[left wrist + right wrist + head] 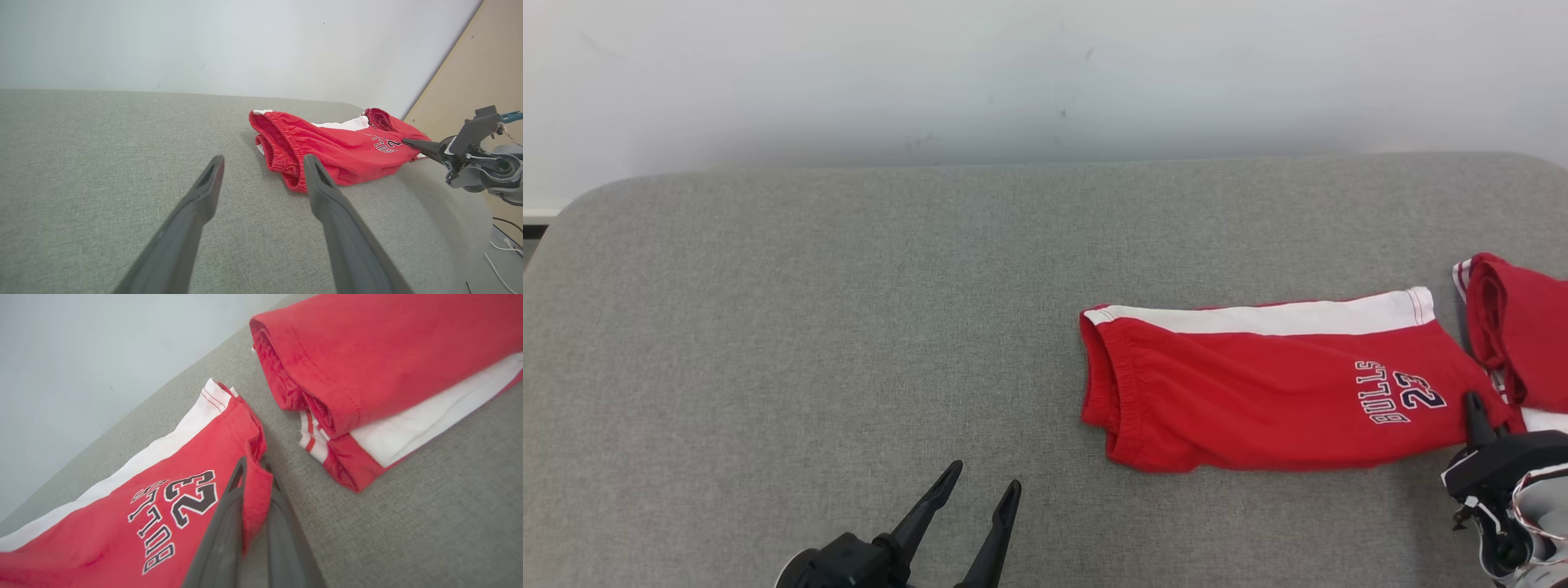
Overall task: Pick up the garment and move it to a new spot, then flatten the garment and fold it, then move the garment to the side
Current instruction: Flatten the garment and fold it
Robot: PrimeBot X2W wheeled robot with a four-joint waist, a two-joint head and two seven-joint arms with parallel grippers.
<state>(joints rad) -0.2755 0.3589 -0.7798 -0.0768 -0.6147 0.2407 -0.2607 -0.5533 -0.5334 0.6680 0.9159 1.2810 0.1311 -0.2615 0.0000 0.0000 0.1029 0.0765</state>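
The folded red Bulls shorts (pixel 1258 392) lie on the right of the grey worktop (pixel 809 327). The right gripper (pixel 255 467) has its fingers clenched on their near right hem corner. The left gripper (pixel 984 478) hangs released at the near edge, left of the shorts. Another folded red garment (pixel 1523 327) lies just beside them, further right.

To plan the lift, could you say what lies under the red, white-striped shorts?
Grey fabric surface borders them; directly beneath the shorts is covered. The right gripper clamps their hem.
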